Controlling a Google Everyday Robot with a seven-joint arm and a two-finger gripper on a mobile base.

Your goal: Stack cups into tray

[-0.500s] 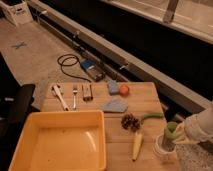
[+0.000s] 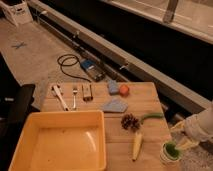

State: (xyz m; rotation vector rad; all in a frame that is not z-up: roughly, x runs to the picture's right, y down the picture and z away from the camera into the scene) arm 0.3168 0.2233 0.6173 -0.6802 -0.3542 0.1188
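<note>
The yellow tray (image 2: 62,116) sits at the left, with a pine cone (image 2: 130,121) and a corn cob (image 2: 136,145) just right of it. Well right of the tray stand the cups (image 2: 170,151) (green nested inside white), outside it, and the gripper (image 2: 180,141) hangs just beside them; whether it grips or is released cannot be told.

1. Tray (image 2: 14,146): yellow-orange, plain
2. Surface (image 2: 150,97): light brown wood, faint plank lines
3. Green cup (image 2: 171,148) set inside white cup (image 2: 167,158)
4. Gripper (image 2: 181,139), lower right, just beside the cups: pale cream-yellow; arm (image 2: 201,129) white
5. Pine cone (image 2: 130,122): dark brown; toy vegetable (image 2: 151,116): green; corn (image 2: 136,145): pale yellow
6. Ball (image 2: 124,89): orange; block (image 2: 113,87) touching it: blue-grey; cloth (image 2: 115,105): grey-blue
7. Cable (image 2: 67,64): black, on a grey speckled floor (image 2: 35,50)
</note>
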